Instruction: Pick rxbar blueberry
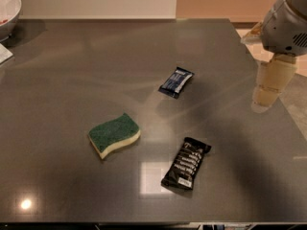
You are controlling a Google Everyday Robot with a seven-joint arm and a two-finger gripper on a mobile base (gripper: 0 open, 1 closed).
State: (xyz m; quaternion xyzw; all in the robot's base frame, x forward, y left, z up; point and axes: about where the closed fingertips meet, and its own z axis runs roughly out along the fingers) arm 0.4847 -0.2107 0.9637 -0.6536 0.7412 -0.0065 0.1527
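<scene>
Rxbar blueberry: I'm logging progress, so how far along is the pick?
Nothing done yet: the small dark-blue wrapped rxbar blueberry lies flat on the grey table. Under way: the gripper hangs near the table's right edge, apart from the bar. Left: reach, grasp, lift.

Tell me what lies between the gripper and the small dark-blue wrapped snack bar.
Nothing: the camera view shows only bare dark grey tabletop between the gripper, hovering by the table's right edge, and the small flat dark-blue wrapped snack bar.

Two bars (176, 82) (186, 163), one sponge (114, 134), gripper (266, 96) right
</scene>
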